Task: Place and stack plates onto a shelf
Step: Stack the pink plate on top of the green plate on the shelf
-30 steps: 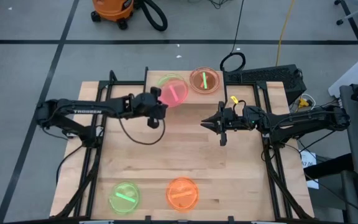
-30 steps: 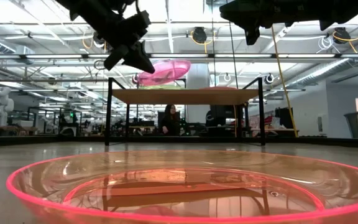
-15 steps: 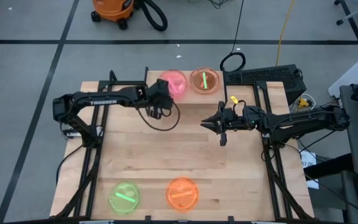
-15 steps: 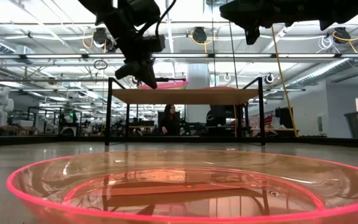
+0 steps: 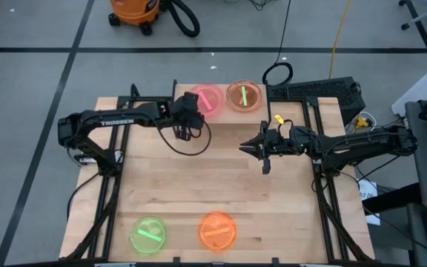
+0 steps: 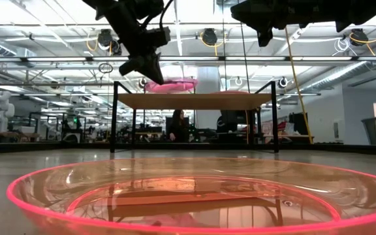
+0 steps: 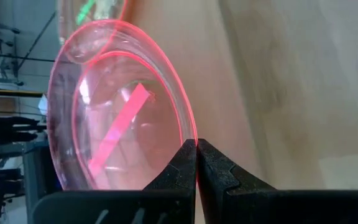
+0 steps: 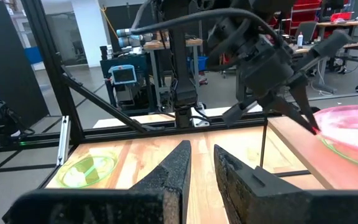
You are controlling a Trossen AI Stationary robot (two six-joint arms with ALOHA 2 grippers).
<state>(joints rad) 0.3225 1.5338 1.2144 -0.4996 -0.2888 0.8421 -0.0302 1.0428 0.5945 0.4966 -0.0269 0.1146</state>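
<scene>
The shelf (image 5: pixel 228 115) (image 6: pixel 194 101) stands at the table's far edge. My left gripper (image 5: pixel 196 106) (image 7: pixel 196 144) reaches over its left part and is shut on a pink plate (image 5: pixel 207 99) (image 6: pixel 170 85). That plate lies level just over a green plate (image 7: pixel 95 9) (image 8: pixel 344 151) on the shelf. An orange plate (image 5: pixel 243 95) sits on the shelf's right part. My right gripper (image 5: pixel 243 147) (image 8: pixel 202 165) hovers open over the table's middle right, with nothing between its fingers. My left gripper pinches the pink plate's rim (image 7: pixel 193 132) on its near left side between its two fingers. The fingers slant down from the table's near left. The plate lies level, hollow side up, over the green plate; I cannot tell whether it rests on it.
A green plate (image 5: pixel 148 234) and an orange plate (image 5: pixel 217 230) lie near the table's front edge; one of them fills the low view's foreground (image 6: pixel 175 196). Bare wood lies between them and the shelf. A cable loops below my left wrist (image 5: pixel 187 144).
My left gripper has gone toward the far edge and over the shelf, tipping further down. The pink plate, tilted and high above the shelf a second ago, has come down and now lies level over the green plate.
</scene>
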